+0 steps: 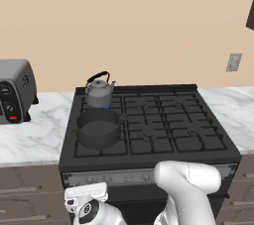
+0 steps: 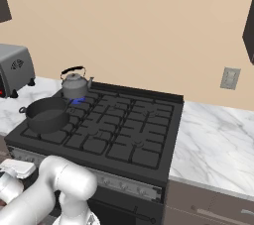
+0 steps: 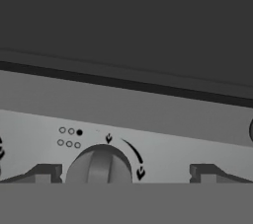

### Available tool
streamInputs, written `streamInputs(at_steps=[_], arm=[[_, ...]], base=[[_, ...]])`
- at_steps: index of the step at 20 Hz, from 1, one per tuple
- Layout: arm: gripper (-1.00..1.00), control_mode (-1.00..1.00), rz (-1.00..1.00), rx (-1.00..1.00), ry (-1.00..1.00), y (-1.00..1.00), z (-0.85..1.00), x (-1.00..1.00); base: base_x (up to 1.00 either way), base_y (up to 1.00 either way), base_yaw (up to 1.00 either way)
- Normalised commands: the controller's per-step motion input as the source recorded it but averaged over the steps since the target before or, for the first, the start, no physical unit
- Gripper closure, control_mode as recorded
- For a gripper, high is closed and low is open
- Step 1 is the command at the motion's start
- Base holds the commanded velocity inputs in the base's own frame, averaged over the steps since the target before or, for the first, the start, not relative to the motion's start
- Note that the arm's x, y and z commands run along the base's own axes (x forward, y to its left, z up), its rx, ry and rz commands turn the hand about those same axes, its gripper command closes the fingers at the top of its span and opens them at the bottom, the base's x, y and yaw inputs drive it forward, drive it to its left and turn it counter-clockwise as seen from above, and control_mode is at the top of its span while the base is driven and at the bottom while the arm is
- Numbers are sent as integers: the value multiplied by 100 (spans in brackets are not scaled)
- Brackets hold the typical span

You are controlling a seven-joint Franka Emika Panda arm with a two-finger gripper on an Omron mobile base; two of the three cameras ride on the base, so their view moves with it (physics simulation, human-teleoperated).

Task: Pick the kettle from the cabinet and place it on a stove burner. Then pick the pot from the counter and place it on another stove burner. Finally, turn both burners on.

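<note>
I see the kettle (image 1: 99, 92) sitting on the back left burner (image 1: 103, 104), a small blue flame under it. The pot (image 1: 98, 128) rests on the front left burner (image 1: 99, 142), just in front of the kettle. My gripper (image 3: 126, 173) is down at the stove's control panel (image 3: 148, 134), jaws spread wide and holding nothing, one fingertip (image 3: 42, 173) left of a round knob (image 3: 99, 166), the other to its right. A toaster oven (image 1: 15, 90) stands on the counter (image 1: 34, 135) to the left.

A grey toaster oven (image 1: 15, 90) stands far left of the gripper. A wall outlet (image 1: 234, 62) is up right. A round knob (image 3: 99, 165) sits directly ahead, between its tips.
</note>
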Motion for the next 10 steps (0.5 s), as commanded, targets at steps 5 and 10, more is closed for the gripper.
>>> streamInputs(at_steps=[5,10], arm=[[100,-100,0,0,0,3,-8,18],[100,-100,0,0,0,1,-8,15]], base=[[0,0,0],[0,0,0]])
